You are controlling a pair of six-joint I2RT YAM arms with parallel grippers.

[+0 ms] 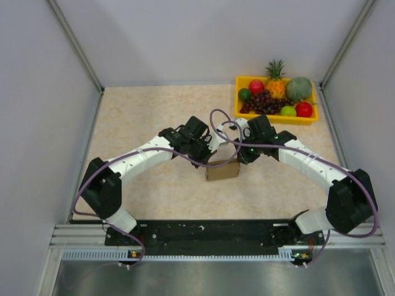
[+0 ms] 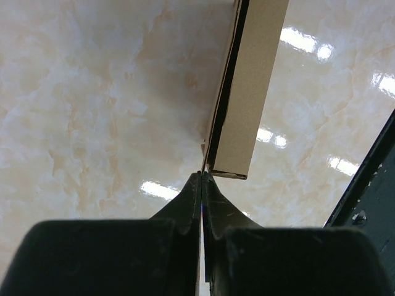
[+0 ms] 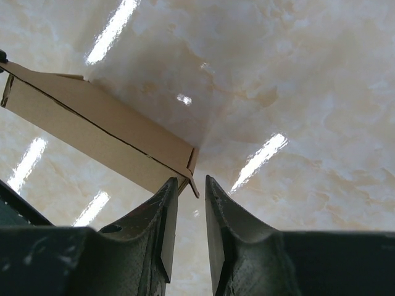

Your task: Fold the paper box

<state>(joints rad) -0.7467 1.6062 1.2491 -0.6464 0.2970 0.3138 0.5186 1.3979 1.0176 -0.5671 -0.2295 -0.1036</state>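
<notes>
Across a glossy beige marbled tabletop (image 1: 148, 111), closed in by pale grey walls (image 1: 185, 37), one paper box (image 1: 223, 169) is seen, lying near the middle between two arms. One yellow tray (image 1: 271, 118) of fruit is set at the far right corner. The left gripper (image 2: 202, 177) is pressed together at a corner of the box; whether card is pinched cannot be told. The right gripper (image 3: 191, 182) is parted, with the box's corner flap just at its tips.

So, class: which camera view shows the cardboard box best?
Right wrist: the box is large, with a long side, seam and end flap clear. Top view shows it small, without detail; left wrist, only one narrow face.
</notes>
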